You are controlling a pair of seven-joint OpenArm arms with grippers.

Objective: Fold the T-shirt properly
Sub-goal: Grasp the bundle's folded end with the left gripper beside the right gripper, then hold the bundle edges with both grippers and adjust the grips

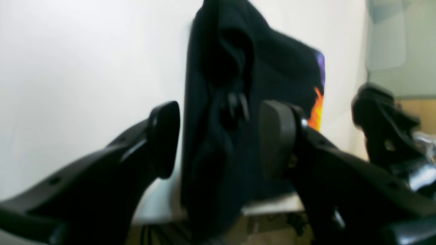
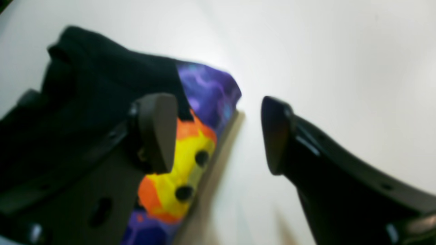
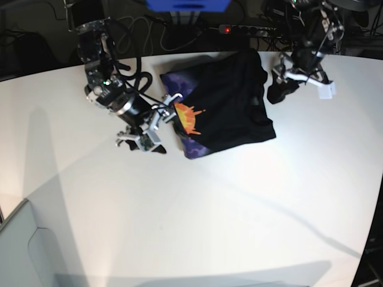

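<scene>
right gripper [image 3: 157,122] beside folded t-shirt [image 3: 230,101]

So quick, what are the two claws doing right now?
Left claw: open, holding nothing, T-shirt ahead of it.
Right claw: open, holding nothing, beside the T-shirt.

A white table [image 3: 209,227] fronts a dark, cable-strewn background.

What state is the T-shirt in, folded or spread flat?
Folded, loosely. The T-shirt lies as a compact bundle on the table, the sun print showing at one edge of the black cloth, with bunched edges. Neither pincer grips it.
</scene>
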